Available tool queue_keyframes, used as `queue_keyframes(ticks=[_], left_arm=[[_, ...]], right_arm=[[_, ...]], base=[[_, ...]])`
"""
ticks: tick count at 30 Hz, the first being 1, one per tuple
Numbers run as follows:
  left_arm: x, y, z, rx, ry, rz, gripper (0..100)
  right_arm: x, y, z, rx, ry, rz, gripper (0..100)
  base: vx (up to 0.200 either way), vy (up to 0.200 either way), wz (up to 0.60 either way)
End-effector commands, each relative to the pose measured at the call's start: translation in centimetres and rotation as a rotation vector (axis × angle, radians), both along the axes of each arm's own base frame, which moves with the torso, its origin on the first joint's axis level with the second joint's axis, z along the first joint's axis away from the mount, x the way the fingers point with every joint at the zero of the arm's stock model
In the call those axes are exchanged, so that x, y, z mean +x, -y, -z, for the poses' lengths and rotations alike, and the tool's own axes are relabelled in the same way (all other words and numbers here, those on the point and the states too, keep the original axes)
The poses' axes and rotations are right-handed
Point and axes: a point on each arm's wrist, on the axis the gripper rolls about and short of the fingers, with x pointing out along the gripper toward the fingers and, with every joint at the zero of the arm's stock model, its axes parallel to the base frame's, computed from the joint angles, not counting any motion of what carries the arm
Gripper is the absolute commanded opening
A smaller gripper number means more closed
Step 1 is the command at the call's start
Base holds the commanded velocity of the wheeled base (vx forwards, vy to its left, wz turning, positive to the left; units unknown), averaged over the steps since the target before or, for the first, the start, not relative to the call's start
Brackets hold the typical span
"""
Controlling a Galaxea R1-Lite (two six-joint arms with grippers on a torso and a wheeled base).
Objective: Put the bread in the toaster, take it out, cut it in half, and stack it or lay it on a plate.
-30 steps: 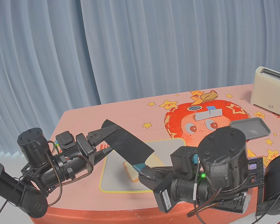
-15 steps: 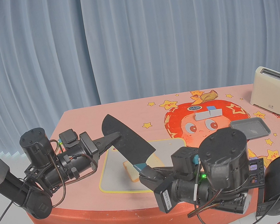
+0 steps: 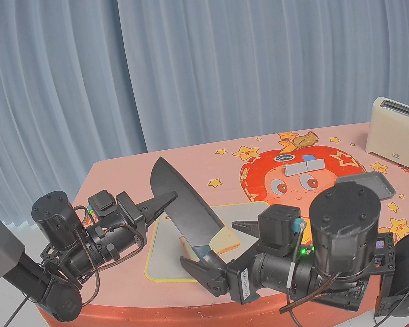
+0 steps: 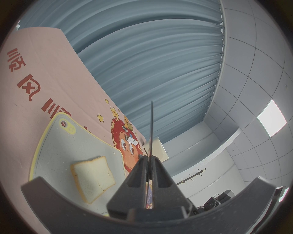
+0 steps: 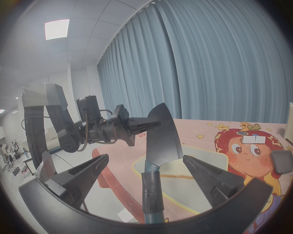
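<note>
Two grippers meet at one knife: the left gripper is clenched on the blade, and the right gripper is spread wide around the handle. Below, the bread slice lies on the cutting board, seemingly still in one piece. The grey plate at far right awaits plating.

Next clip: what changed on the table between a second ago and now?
The left gripper closed on the blade of the knife. The right gripper opened and let go of the handle, which now sits between its spread fingers. The knife tipped more upright. The bread, cutting board, toaster and grey tray stayed put.
</note>
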Motion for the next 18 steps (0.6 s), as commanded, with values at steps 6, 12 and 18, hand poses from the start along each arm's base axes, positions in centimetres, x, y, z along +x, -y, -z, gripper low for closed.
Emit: queue_keyframes(ticks=[6,12,18], left_arm=[[0.1,0.0,-0.4,-0.009,0.012,-0.004,0],[0.8,0.3,-1.0,-0.047,0.012,-0.085,0],[0.5,1.0,-1.4,-0.063,0.016,-0.113,0]], right_arm=[[0.5,1.3,-1.3,0.007,0.059,0.043,100],[1.7,2.2,-4.5,0.020,0.175,0.126,100],[1.1,3.6,-7.9,0.134,0.165,0.074,100]], base=[[0.000,0.000,0.00],[0.000,0.000,0.00],[0.000,0.000,0.00]])
